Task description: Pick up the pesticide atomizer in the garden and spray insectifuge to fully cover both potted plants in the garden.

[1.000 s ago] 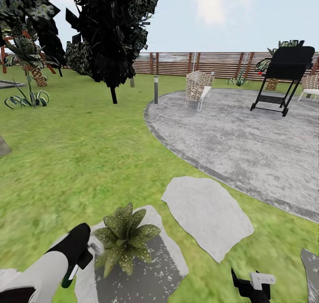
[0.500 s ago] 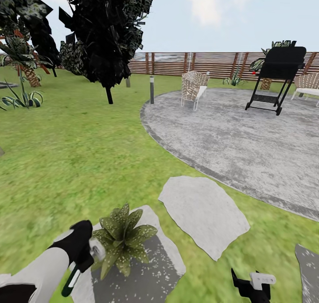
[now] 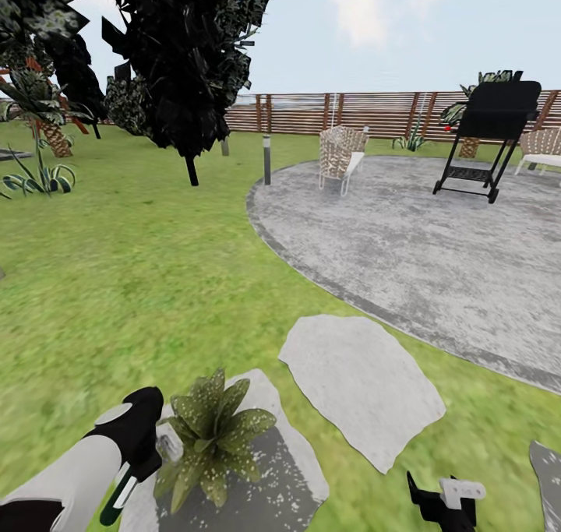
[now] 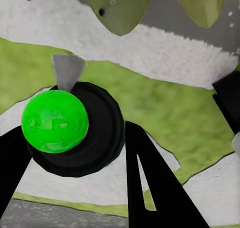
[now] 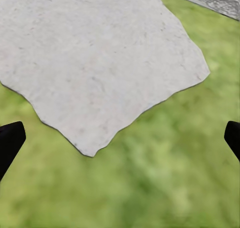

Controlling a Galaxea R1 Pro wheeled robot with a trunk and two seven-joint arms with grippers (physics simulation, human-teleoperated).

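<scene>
Lawn (image 3: 156, 283) with grey stepping stones; one stone (image 3: 265, 477) bears a plant (image 3: 212, 437), leaves dotted with white specks (image 3: 234, 427). Left gripper (image 4: 75, 153) clamps the atomizer (image 4: 70, 128), nozzle just beside the plant. Right gripper (image 5: 120, 138) spread wide over grass.

Left gripper (image 3: 144, 458) apparently clamped on something; right gripper (image 3: 448, 501) jaws spread wide.

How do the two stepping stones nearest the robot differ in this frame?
The stone under the potted plant carries that plant and whitish specks; the bare stepping stone carries nothing. The stone under the potted plant looks darker grey, the bare one paler. Both are flat, irregular slabs in the lawn.
</scene>
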